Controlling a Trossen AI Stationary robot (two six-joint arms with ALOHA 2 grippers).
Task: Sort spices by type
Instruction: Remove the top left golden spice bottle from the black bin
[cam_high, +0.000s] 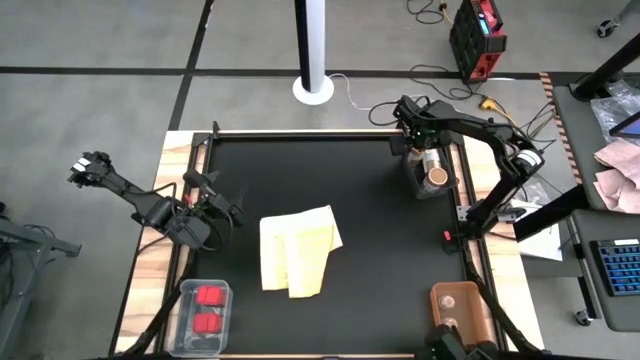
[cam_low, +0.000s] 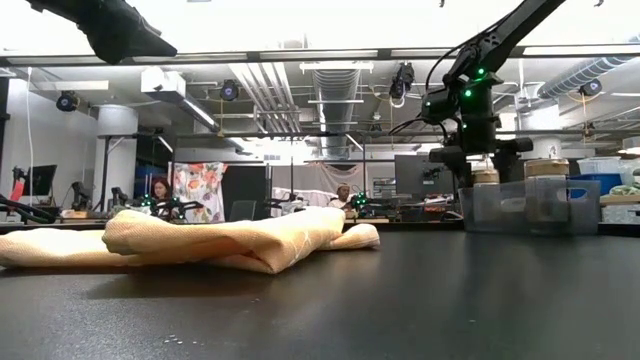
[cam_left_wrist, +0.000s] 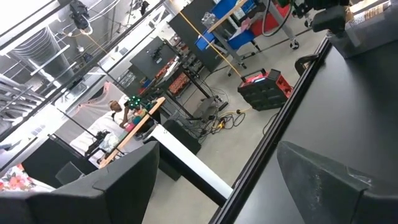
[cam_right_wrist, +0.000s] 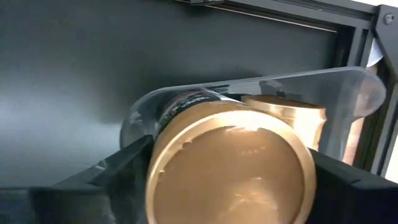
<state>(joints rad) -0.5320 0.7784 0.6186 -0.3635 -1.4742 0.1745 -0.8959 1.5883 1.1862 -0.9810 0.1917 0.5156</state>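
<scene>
A short round jar with a tan-brown top (cam_right_wrist: 230, 168) stands in a clear bin (cam_low: 530, 205) at the table's far right. A second such jar (cam_right_wrist: 292, 115) (cam_high: 438, 176) stands beside it. My right gripper (cam_high: 424, 150) (cam_right_wrist: 230, 180) points down over the first jar, open, one finger on each side of its lid. My left gripper (cam_high: 225, 210) (cam_left_wrist: 224, 186) hangs open above the table's left side with nothing between its fingers. Red blocky containers (cam_high: 208, 308) lie in a clear bin (cam_high: 186, 335) at the near left. Tiny pale round ones (cam_high: 449, 300) sit in a brown tray (cam_high: 478, 310) at the near right. My right gripper's fingers (cam_right_wrist: 109, 177) stand close on either side of the jar's tan-brown lid (cam_right_wrist: 161, 155), coming from above. The lid hides the fingertips, so I cannot tell whether they touch the jar. The jar is upright inside the clear bin.
A folded yellow cloth (cam_high: 297, 250) lies in the middle of the black mat. A raised frame (cam_high: 300, 134) runs along the mat's far edge. People sit at benches in the room beyond the table.
</scene>
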